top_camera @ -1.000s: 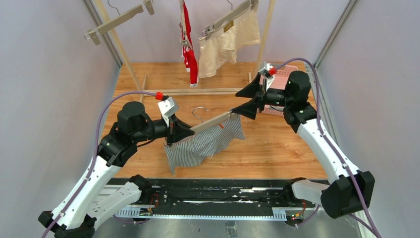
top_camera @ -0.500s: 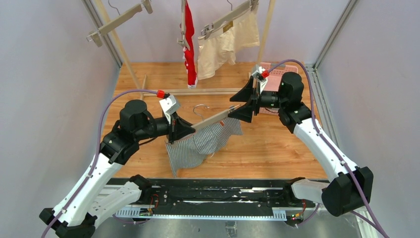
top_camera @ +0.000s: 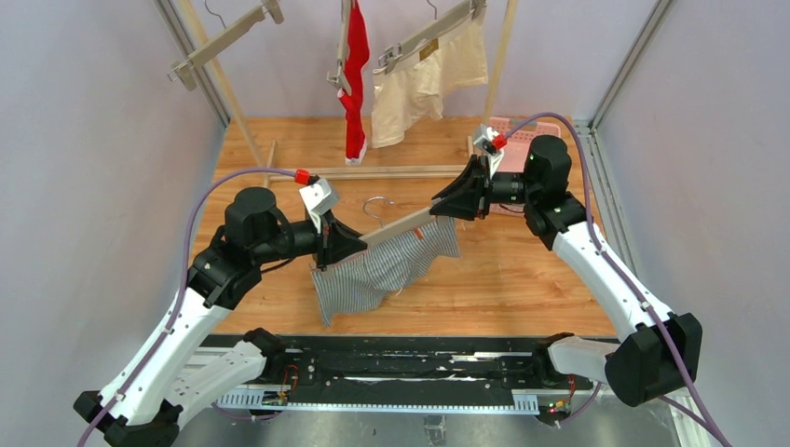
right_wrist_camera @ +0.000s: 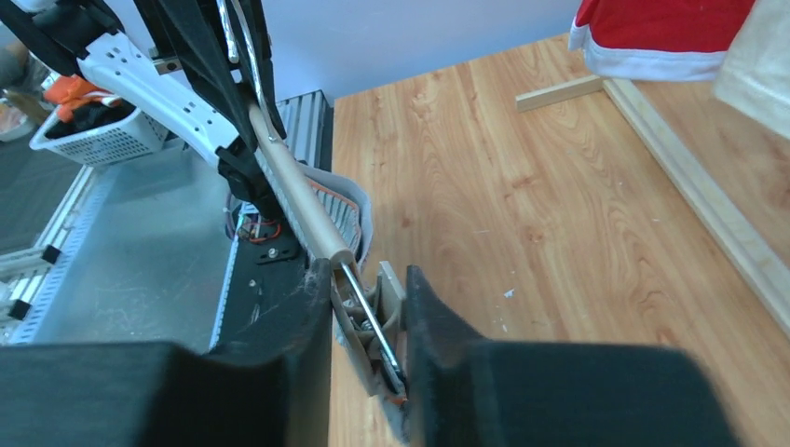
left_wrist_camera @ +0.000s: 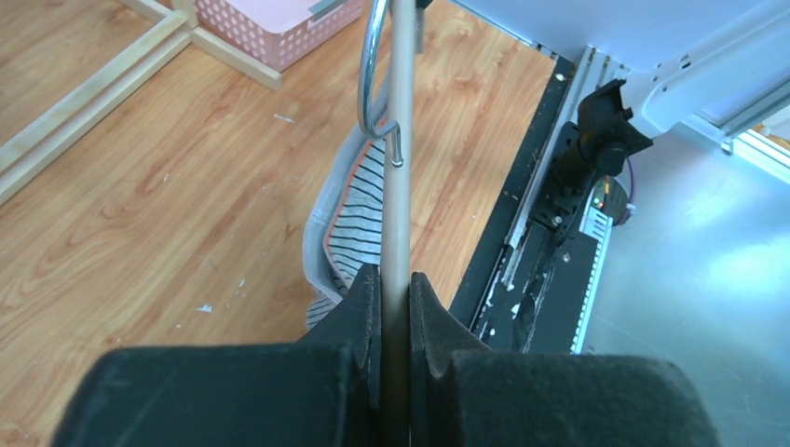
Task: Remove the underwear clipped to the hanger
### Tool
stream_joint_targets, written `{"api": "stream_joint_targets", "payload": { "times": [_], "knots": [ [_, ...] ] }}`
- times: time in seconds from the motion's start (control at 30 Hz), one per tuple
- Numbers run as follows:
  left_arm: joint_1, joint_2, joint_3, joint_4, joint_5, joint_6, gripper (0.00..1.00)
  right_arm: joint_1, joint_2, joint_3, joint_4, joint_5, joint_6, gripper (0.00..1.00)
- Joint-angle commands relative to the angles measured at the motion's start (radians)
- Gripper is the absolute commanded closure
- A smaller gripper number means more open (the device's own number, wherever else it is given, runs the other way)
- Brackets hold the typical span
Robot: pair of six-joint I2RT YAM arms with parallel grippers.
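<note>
L hand (left_wrist_camera: 394, 284) clamps hanger bar (left_wrist_camera: 401, 140) w/ striped underwear (left_wrist_camera: 356, 219) below.

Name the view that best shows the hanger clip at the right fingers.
Right wrist: the clip sits close up between the right fingers, wire spring visible. Top external shows only the hanger end hidden inside those fingers, above the grey striped underwear. Left wrist shows the hanger bar, not that clip.

Grey briefs (top_camera: 382, 270), fine dark stripes, under a pale beige hanger (top_camera: 401, 226). Beyond the grey briefs: red briefs (top_camera: 354, 70), white trim, and plain cream briefs (top_camera: 424, 79). Pink basket (left_wrist_camera: 279, 23) to their right, honey-brown wood-grain floor (top_camera: 522, 279) beneath.
</note>
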Motion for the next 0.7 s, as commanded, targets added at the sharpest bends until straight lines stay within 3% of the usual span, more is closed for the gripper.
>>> {"api": "stream_joint_targets", "payload": {
  "times": [0.0,0.23,0.3,0.4,0.57,0.67],
  "knots": [
    [-0.009,-0.007,0.037,0.092,0.004,-0.023,1.0,0.015,0.01,0.002,-0.017,-0.01,-0.019,0.98],
    [-0.009,0.009,0.045,0.099,0.013,-0.013,1.0,0.015,-0.013,0.033,-0.077,0.031,-0.058,0.96],
    [-0.009,0.014,0.055,0.094,0.015,-0.006,1.0,0.015,-0.019,0.057,-0.122,0.067,-0.084,0.63],
    [-0.009,0.023,0.075,0.092,0.019,-0.002,1.0,0.015,-0.035,0.098,-0.181,0.182,-0.111,0.28],
    [-0.01,0.021,0.076,0.089,0.001,0.007,1.0,0.027,-0.102,0.122,-0.146,0.473,-0.016,0.24],
    [-0.009,0.023,0.053,0.095,-0.032,-0.005,1.0,0.105,-0.153,0.098,-0.188,0.79,-0.032,0.23]
  ]
}}
